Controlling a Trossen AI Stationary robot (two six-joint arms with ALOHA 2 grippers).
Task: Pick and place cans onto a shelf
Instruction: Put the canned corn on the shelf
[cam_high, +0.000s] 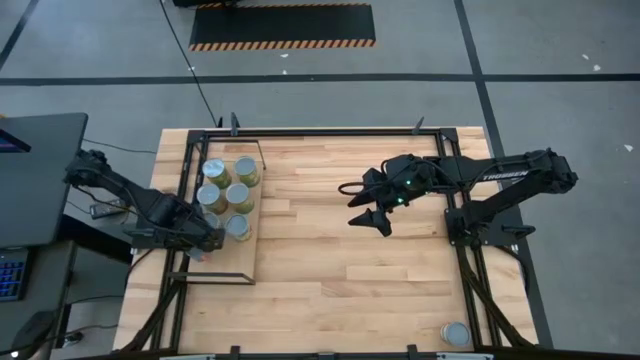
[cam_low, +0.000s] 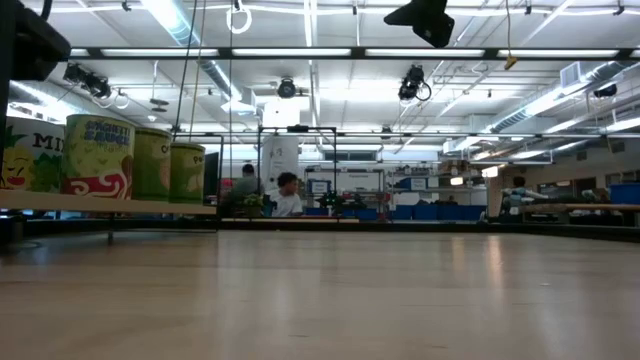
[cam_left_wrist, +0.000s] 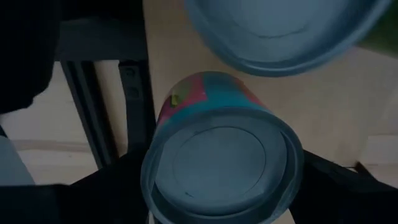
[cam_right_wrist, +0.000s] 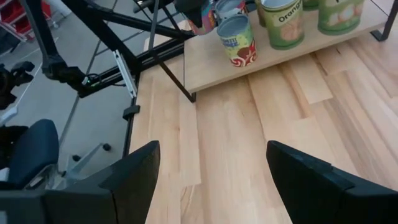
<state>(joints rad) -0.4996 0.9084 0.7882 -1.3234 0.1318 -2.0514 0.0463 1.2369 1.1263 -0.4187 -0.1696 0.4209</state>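
Can (cam_left_wrist: 221, 168) fills left wrist view, clamped between left gripper (cam_high: 205, 247) fingers – standing on shelf (cam_high: 235, 262), just beside six cans (cam_high: 228, 186) grouped there. Lone can (cam_high: 456, 333) at table corner. Right gripper (cam_high: 365, 203) over table (cam_high: 340, 270) middle – jaws wide, holding nothing.

Right gripper (cam_right_wrist: 211, 180), fingers spread, hovers over the tabletop (cam_right_wrist: 249, 124) facing cans (cam_right_wrist: 283, 22) on the shelf (cam_right_wrist: 217, 62).

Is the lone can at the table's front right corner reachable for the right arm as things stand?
Probably yes. The right gripper hangs open and empty over mid-table, and the lone can stands by itself on bare wood on that arm's side. Only the arm's own base frame stands close by.
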